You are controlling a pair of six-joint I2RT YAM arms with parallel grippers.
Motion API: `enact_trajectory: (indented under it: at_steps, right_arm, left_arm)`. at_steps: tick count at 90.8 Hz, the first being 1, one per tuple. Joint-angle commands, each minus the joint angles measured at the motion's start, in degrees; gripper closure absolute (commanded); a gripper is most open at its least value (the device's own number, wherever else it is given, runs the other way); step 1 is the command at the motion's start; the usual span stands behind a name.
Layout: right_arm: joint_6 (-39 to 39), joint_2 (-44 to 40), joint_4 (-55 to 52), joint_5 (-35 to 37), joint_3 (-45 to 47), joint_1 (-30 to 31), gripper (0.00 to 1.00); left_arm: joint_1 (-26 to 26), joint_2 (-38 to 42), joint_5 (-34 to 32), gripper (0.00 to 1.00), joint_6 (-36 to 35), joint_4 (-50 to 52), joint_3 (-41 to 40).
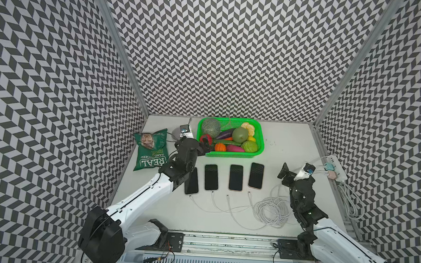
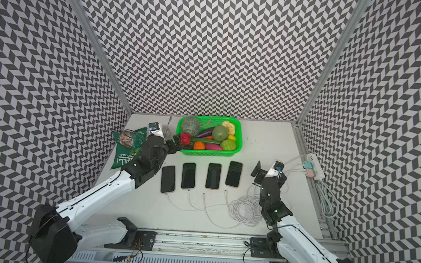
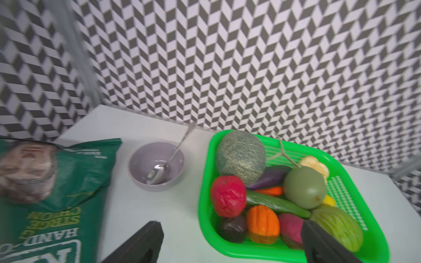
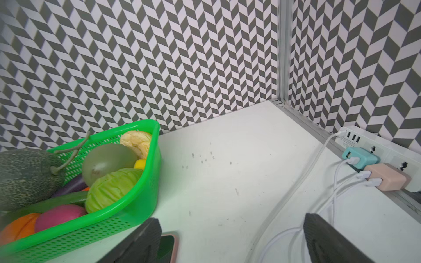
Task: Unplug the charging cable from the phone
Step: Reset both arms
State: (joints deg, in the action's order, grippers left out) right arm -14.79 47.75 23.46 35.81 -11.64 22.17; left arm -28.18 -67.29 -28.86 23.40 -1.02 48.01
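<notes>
The jaws of the left gripper [image 3: 230,243] stand wide and empty, above the table [image 1: 291,142] at the near corner of the green basket [image 1: 228,155] of toy fruit and vegetables. The jaws of the right gripper [image 4: 232,243] are wide and empty too. They hang just beside the rightmost phone [image 1: 256,175], between it and the power strip [image 1: 334,159].

Four phones lie in a row before the basket. In both top views a white charging cable [image 2: 168,196] seems plugged into the leftmost phone [image 2: 168,179], and another into the second phone [image 1: 211,177]. The cable ends near the two right phones lie apart from them.

I judge that the approach is the step in hand. To do it well, one arm should press the phone flat on the table. The other should close on the short plug [image 1: 190,195], not on the thin wire, and pull straight along the phone's length. A sideways pull may turn the phone or bend the plug.
</notes>
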Motion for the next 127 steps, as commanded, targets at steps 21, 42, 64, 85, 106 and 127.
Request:
enact_trajectory:
  at_steps: [21,42,64,85,106,127]
  right_arm:
    - [8.19,15.86,25.73,-2.48,2.35,-7.43,0.0]
    - [11.85,26.07,35.16,-4.81,-0.09,-9.05,0.0]
    - [11.99,35.27,52.05,-14.53,2.01,-16.36,0.0]
    - [12.24,39.35,46.58,-22.0,-2.92,-18.6,0.0]
    - [12.69,39.88,48.21,-21.99,-2.76,-18.48,0.0]
    - [12.93,39.68,47.35,-22.24,-2.95,-18.47,0.0]
  left_arm:
    - [14.94,2.03,2.49,0.0,-10.47,-25.54,-18.88]
    - [21.61,-2.65,5.19,0.0,-16.88,-38.31,-26.47]
    - [26.34,-11.06,14.91,0.0,-19.62,-59.52,-33.86]
    - [27.83,-20.56,25.72,0.0,-22.83,-70.09,-34.77]
    - [28.62,-21.19,29.25,0.0,-23.29,-67.57,-32.51]
    - [27.79,-21.29,27.58,0.0,-23.82,-68.59,-32.93]
